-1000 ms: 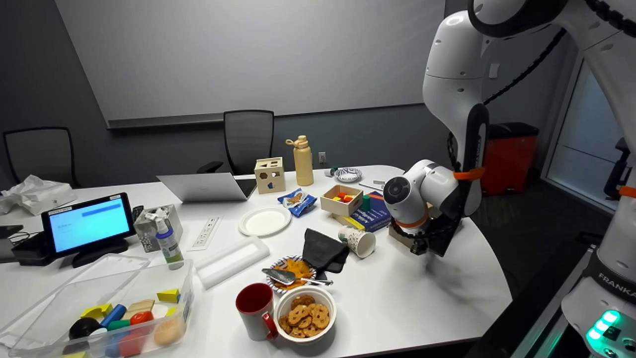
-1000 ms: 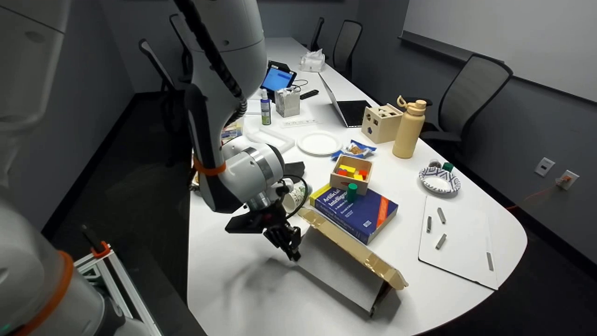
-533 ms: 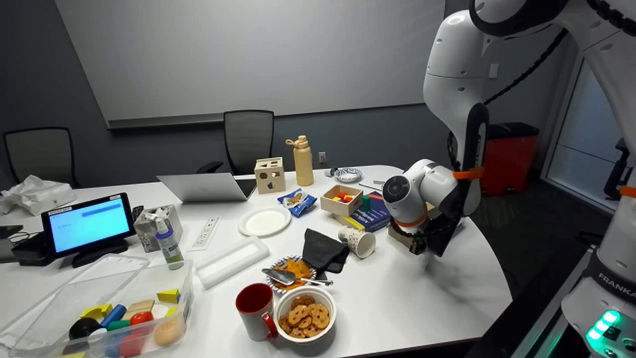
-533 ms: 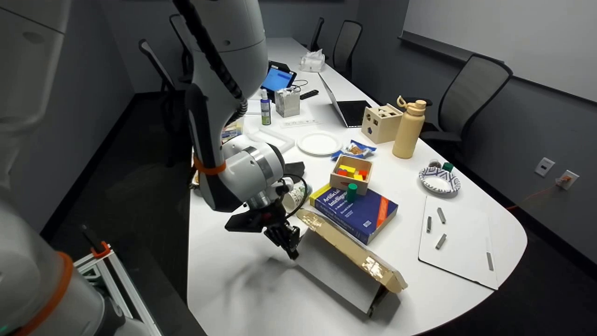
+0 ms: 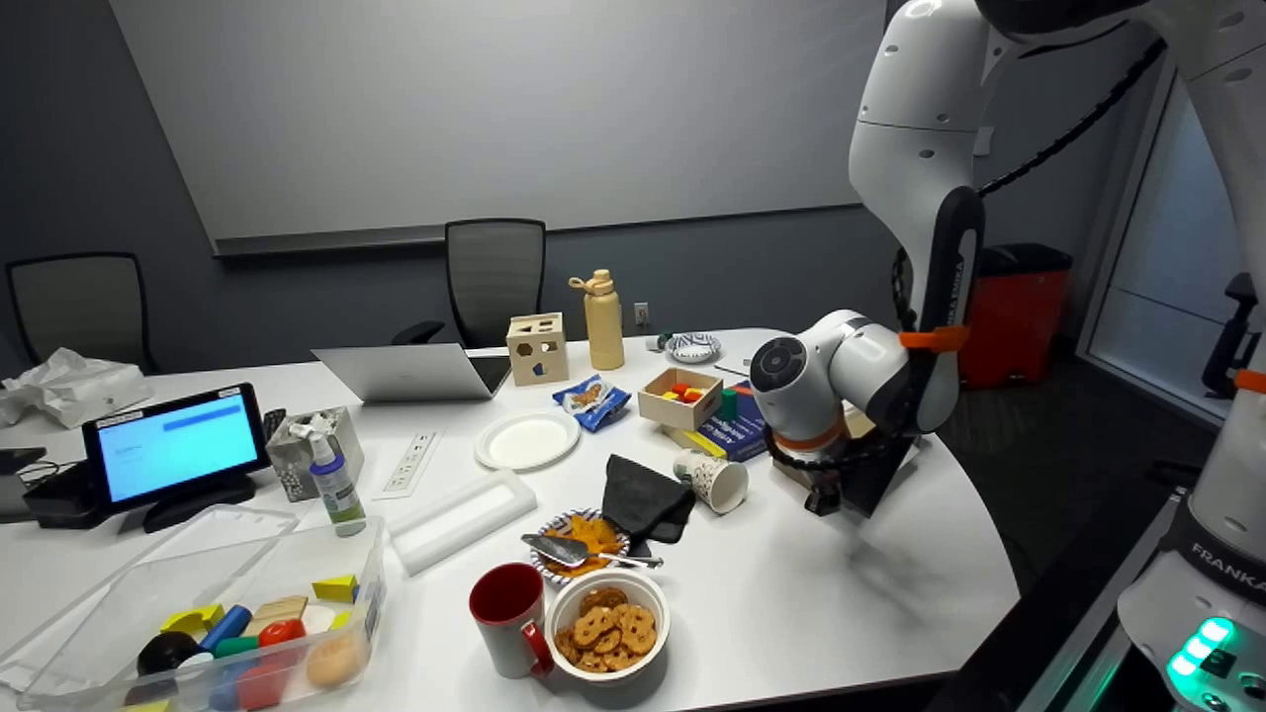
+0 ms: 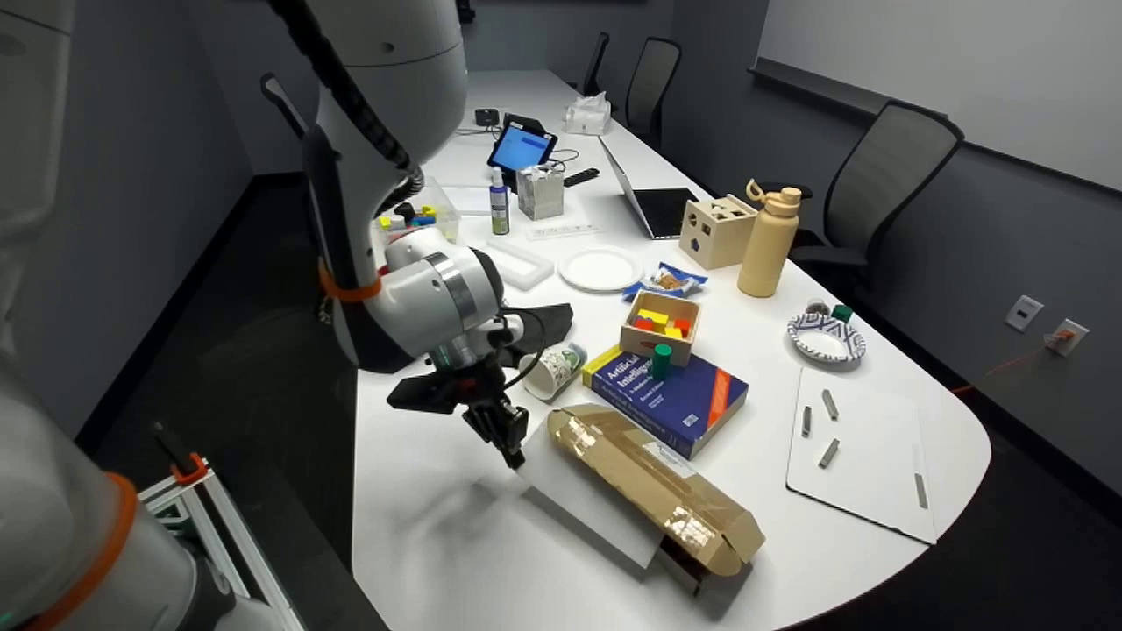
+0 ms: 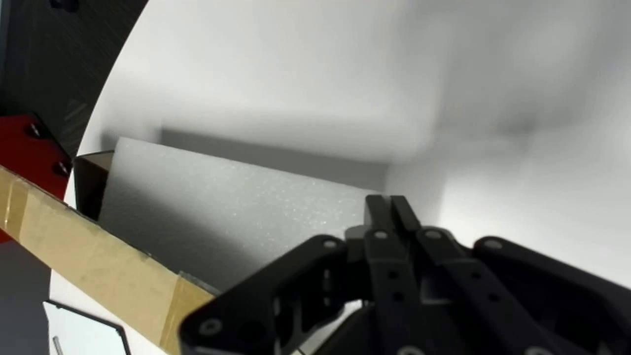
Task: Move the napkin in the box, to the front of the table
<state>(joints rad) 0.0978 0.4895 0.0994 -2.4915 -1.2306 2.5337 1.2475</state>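
- Reading the flat white sheet point(image 7: 231, 212) as the napkin, by its place at the mouth of the cardboard box point(image 6: 649, 482).
- Caught at one corner, right at the tips of the claw point(image 7: 388, 198); no further reach needed, only a direction of pull.
- Stretching leftward and slightly up from the claw in the wrist view, along its own long edge; roughly in line with the length of the box, if a little skewed to it.
- Tucked beneath the top flap point(image 7: 98, 261) on the inner side, jutting out over the worktop point(image 6: 438, 561) on the other.
- Lifted off the worktop along the outer edge, judging by the detached shadow point(image 7: 286, 155); impossible to tell under the top flap.
- Served by a single arm point(image 6: 429, 294), hence with no nearer one to choose.
- Drawn together at the fingers point(image 7: 377, 213), with barely a slit between, and to all appearances clamped on that corner; not visibly touching anything else.
- Probably partway through taking the napkin out, with the carry yet to come; hard to pick out the front edge from these views.
- Best pulled away from the top flap next, without dragging the box along or losing so small a hold.
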